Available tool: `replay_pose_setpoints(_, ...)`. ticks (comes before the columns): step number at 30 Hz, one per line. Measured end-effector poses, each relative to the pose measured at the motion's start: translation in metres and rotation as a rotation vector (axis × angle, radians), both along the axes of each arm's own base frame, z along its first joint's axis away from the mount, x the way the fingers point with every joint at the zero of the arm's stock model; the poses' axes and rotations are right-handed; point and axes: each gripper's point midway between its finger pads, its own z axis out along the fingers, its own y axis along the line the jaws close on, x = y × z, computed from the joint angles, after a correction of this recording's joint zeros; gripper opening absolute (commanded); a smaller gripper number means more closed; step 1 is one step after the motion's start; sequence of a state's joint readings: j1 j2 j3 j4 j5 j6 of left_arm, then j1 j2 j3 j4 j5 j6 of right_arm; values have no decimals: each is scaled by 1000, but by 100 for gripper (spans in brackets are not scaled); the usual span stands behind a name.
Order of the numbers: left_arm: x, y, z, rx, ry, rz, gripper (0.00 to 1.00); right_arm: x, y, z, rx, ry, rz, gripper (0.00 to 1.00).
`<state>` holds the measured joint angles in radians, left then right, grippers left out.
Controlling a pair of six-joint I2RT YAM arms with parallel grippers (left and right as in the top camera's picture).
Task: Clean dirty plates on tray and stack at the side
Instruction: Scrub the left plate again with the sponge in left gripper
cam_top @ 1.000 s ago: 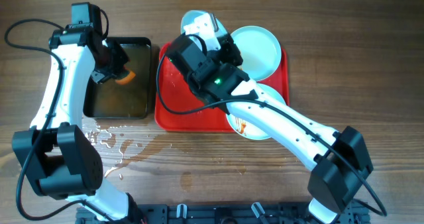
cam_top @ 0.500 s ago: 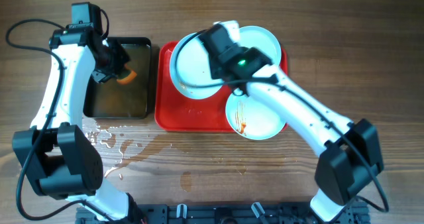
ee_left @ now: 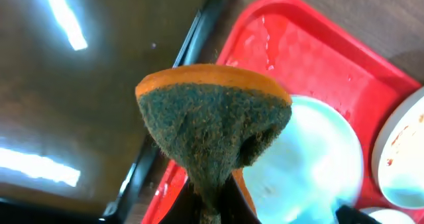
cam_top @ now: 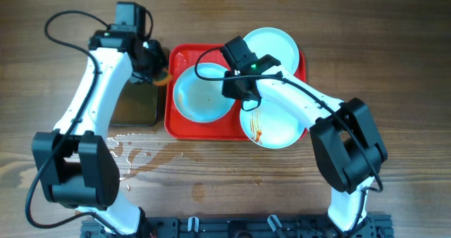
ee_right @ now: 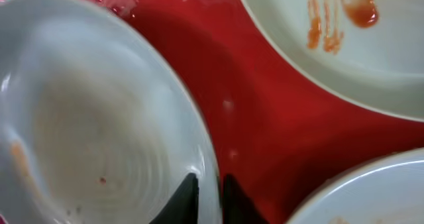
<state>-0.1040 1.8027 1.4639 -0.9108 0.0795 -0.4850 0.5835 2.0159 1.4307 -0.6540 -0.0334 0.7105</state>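
Note:
Three plates lie on the red tray. One pale blue plate rests flat on the tray's left half, with faint specks inside. My right gripper is opening on its right rim, one finger inside the plate and one over the tray. A streaked plate sits at front right and another plate at back right. My left gripper is shut on an orange-and-green sponge and hovers over the tray's left edge, beside the pale blue plate.
A black pan of brownish water stands left of the tray, partly under the left arm. Water is spilled on the wooden table in front of the pan. A black cable loops at the back left.
The left arm has swung right from above the pan to the tray's left edge with the sponge. The right gripper has laid its plate down flat on the tray's left half.

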Motion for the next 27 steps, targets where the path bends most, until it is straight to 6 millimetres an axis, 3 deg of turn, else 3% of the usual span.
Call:
replay_pose_setpoints(5, -11, -17, -13, -19, 34, -19, 4, 3, 7, 3, 45, -4, 6, 39)
replay_pose_setpoints(11, -17, -43, -14, -25, 37, -80, 4, 17, 1, 7, 121, -11, 71, 42)
replay_pose_setpoints(13, -19, -50, -15, -25, 39, -99, 4, 19, -4, 3, 131, 0, 87, 38)
replay_pose_setpoints(18, -18, -55, -28, -21, 60, -109, 4, 11, -1, -28, 132, 72, 127, 26)
replay_pose_setpoints(21, -16, -55, -28, -22, 53, -109, 4, 14, 5, -28, 161, 59, 141, 17)
replay_pose_setpoints(23, -15, -55, -28, -23, 50, -109, 4, 15, 8, -29, 173, 59, 142, 4)
replay_pose_setpoints(27, -15, -56, -30, -22, 53, -109, 4, 15, 9, -31, 181, 65, 140, 4)
